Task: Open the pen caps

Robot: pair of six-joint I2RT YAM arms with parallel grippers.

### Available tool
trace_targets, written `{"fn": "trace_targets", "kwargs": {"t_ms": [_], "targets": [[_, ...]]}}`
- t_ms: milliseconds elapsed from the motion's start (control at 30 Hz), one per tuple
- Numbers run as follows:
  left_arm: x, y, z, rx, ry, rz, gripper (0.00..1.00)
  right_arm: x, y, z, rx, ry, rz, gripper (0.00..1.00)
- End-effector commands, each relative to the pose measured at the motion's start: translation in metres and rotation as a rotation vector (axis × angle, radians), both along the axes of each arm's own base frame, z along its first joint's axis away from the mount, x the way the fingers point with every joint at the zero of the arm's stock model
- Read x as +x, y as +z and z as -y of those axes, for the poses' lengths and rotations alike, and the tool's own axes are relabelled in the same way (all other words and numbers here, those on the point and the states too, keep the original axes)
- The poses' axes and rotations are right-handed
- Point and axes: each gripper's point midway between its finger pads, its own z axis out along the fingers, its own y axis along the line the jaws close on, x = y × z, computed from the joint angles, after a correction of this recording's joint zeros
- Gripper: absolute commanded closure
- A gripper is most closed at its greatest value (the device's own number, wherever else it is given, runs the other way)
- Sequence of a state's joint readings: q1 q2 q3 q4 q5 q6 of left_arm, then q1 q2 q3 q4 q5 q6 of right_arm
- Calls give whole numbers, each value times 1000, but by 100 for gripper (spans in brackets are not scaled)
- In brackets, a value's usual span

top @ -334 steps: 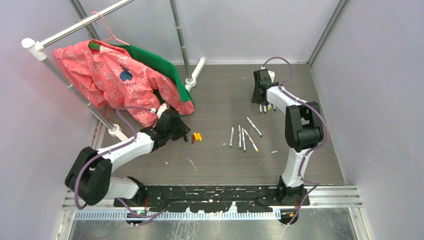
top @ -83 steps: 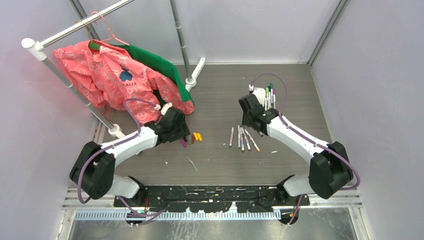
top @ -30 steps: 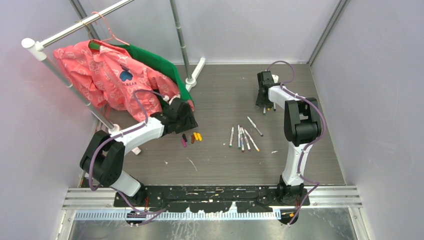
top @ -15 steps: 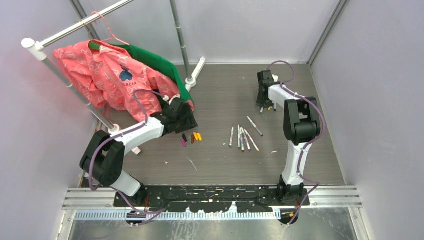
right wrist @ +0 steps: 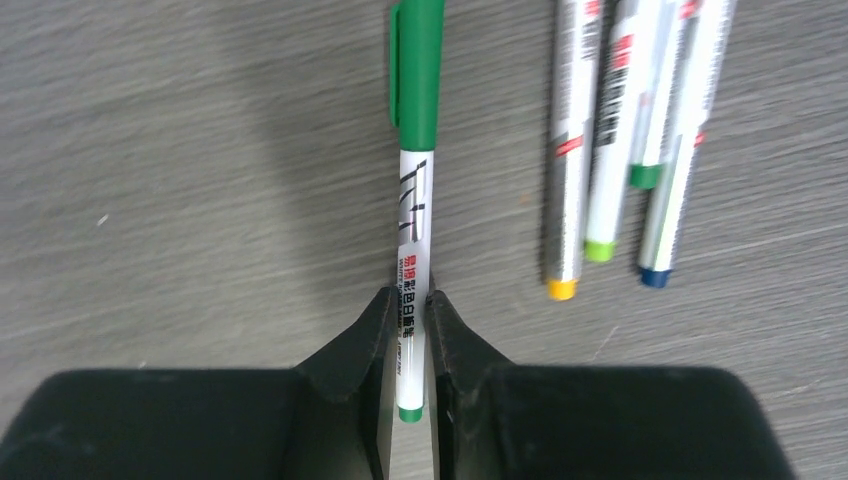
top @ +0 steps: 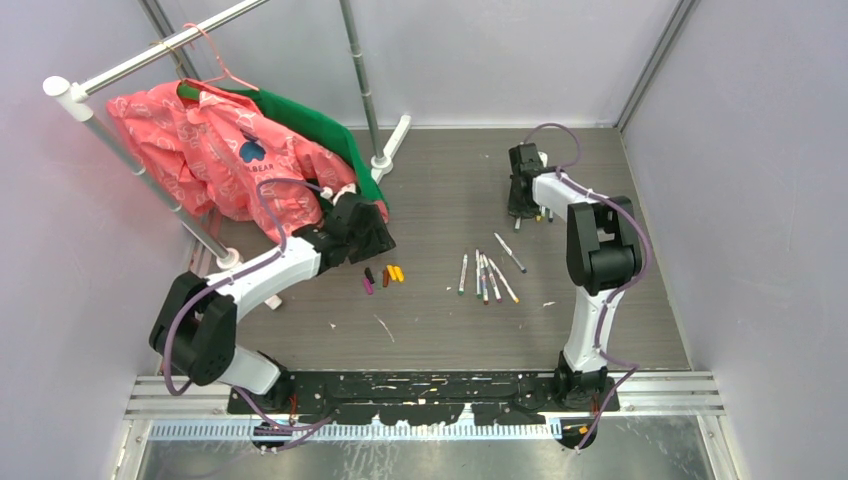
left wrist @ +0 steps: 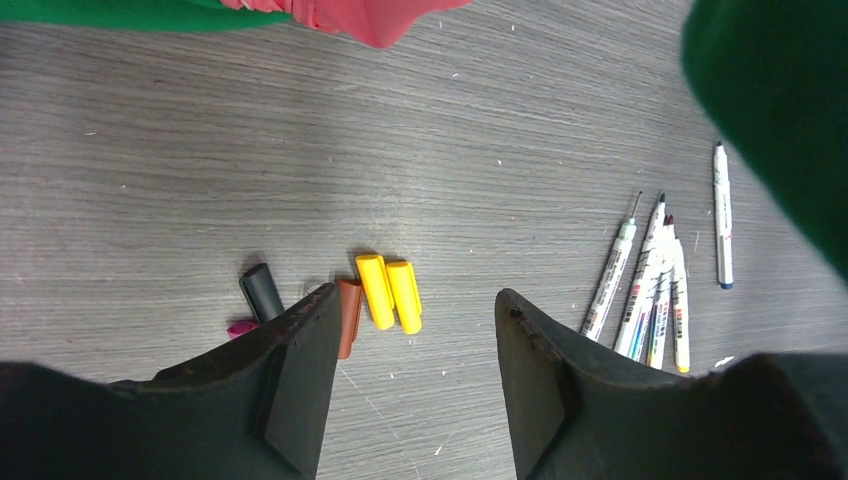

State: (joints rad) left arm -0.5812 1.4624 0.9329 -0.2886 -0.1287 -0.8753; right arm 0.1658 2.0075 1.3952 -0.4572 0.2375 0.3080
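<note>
Top external view: the left gripper (top: 372,243) hangs over the grey wood-grain table (top: 440,330), just beside the hem of a pink printed jacket (top: 215,150) and a green garment (top: 322,125) hung on a metal rail. The right gripper (top: 519,206) is at the far side of the table. A fan of uncapped slim white pens (top: 485,275) lies between the two arms.

Left wrist view: the left gripper (left wrist: 417,300) has its black fingers (left wrist: 300,370) apart, holding nothing. On the table below lie five loose short plastic pen caps: two yellow caps (left wrist: 390,292) side by side, an orange-brown cap (left wrist: 348,315) touching them, then a dark cap (left wrist: 262,292) and a magenta cap (left wrist: 240,327), the last partly hidden by a finger.

Right wrist view: the right gripper (right wrist: 408,300) is clamped on the barrel of a green-capped white plastic pen (right wrist: 412,230), near its tail end. Its green cap (right wrist: 418,70) is seated on the far end. Four more white pens (right wrist: 610,130) lie parallel just beside it, their tail plugs orange, lime, green and blue.
</note>
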Motion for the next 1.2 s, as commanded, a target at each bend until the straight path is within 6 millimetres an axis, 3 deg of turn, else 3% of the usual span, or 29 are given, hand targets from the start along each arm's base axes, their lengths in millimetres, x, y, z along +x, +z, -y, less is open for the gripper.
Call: {"fn": "trace_targets", "kwargs": {"t_ms": [0, 267, 667, 933, 1167], "targets": [[2, 21, 0, -47, 17, 46, 42, 2, 50, -34, 14, 124, 108, 99], [5, 41, 5, -101, 13, 83, 37, -26, 89, -91, 39, 270, 186, 99], [20, 68, 33, -245, -22, 113, 35, -103, 127, -184, 321, 533, 241, 99], [25, 72, 55, -344, -51, 85, 34, -133, 121, -228, 383, 639, 218, 99], [32, 66, 60, -362, -41, 70, 34, -152, 121, -261, 429, 708, 216, 99]]}}
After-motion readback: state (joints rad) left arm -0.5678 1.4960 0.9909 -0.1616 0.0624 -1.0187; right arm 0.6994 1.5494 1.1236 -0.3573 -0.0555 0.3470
